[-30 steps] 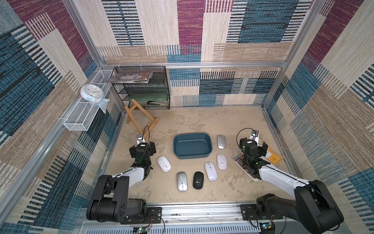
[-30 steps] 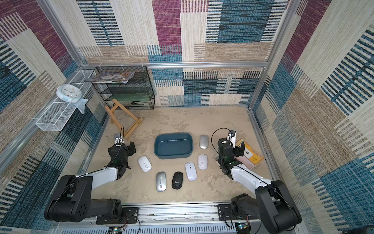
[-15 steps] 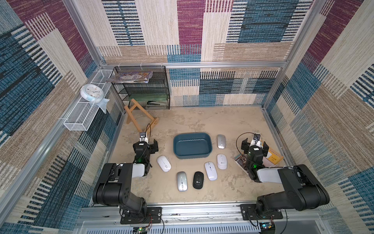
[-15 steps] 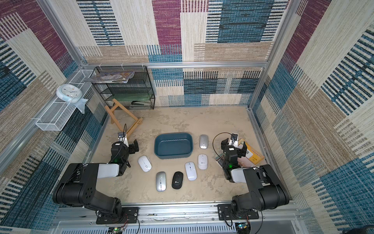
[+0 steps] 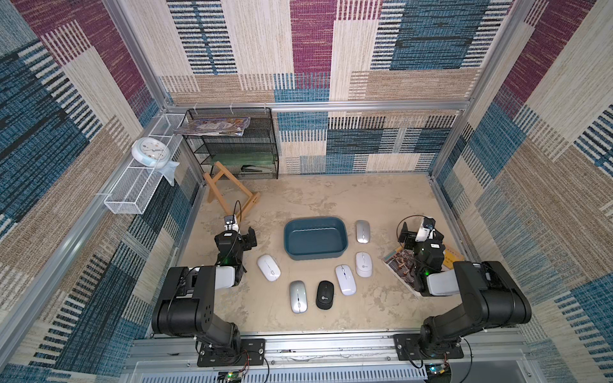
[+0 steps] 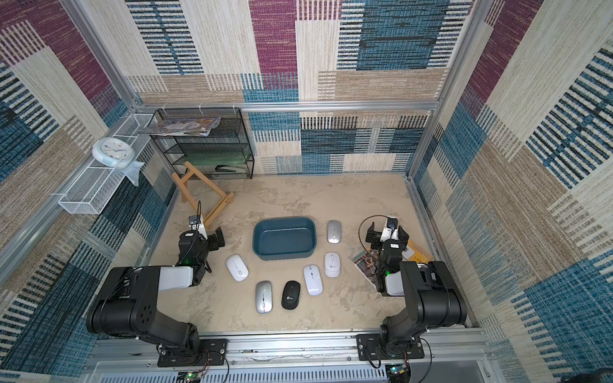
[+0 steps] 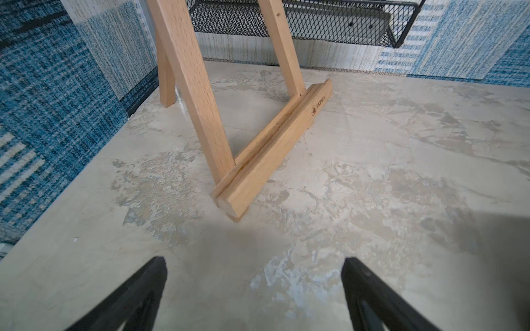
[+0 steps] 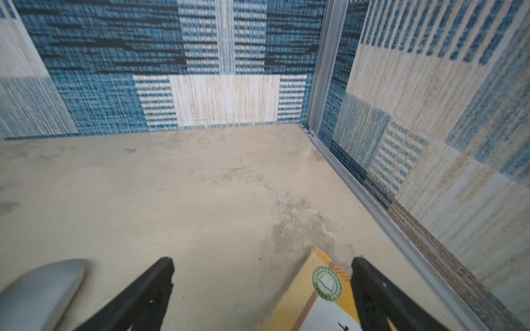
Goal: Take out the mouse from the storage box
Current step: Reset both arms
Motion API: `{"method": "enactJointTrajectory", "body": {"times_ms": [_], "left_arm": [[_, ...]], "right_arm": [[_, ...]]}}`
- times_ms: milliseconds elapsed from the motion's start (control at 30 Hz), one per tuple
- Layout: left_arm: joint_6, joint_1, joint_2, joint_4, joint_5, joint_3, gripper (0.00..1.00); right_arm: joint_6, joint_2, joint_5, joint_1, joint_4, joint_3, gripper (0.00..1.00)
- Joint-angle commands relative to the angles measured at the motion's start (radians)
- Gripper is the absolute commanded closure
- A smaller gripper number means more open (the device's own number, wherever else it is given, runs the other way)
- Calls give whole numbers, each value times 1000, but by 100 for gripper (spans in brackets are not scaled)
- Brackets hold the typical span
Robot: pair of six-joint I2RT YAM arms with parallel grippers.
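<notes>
The storage box, a dark teal tub, sits mid-table, and no mouse shows inside it. Several mice lie on the table around it: a white mouse to its left, a silver mouse and a black mouse in front, two white ones and a silver one to its right. My left gripper hangs open over bare table, left of the tub. My right gripper is open and empty, right of the tub, beside that silver mouse.
A wooden easel stands just beyond the left gripper, in front of a black mesh rack. A yellow book and a magazine lie under the right arm. A white wire basket with a clock hangs on the left wall.
Both elbows have swung forward and inward while the wrists stayed near the same spots. Both grippers remain open. The mice and the tub have not moved.
</notes>
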State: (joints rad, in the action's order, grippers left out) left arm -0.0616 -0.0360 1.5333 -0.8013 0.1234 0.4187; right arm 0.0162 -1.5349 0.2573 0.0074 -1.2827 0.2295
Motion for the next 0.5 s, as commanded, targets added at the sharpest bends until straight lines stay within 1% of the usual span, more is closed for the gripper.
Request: {"method": "enactJointTrajectory", "body": {"times_ms": [0,67,133,467], "left_arm": [[-9,1,-2,2,-4,2,1],[-6,3,-2,4,-4,3,1],[-5,5,-3,5,-4,3,1],[-3,2,2,11,-11,10,1]], "right_arm": [[20,-1,-32,-1,-6,-2,1],[19,16,-38,0,50,13,1],[21,9,-32,-1,22,5,1],[20,13,-35,0,37,8,1]]}}
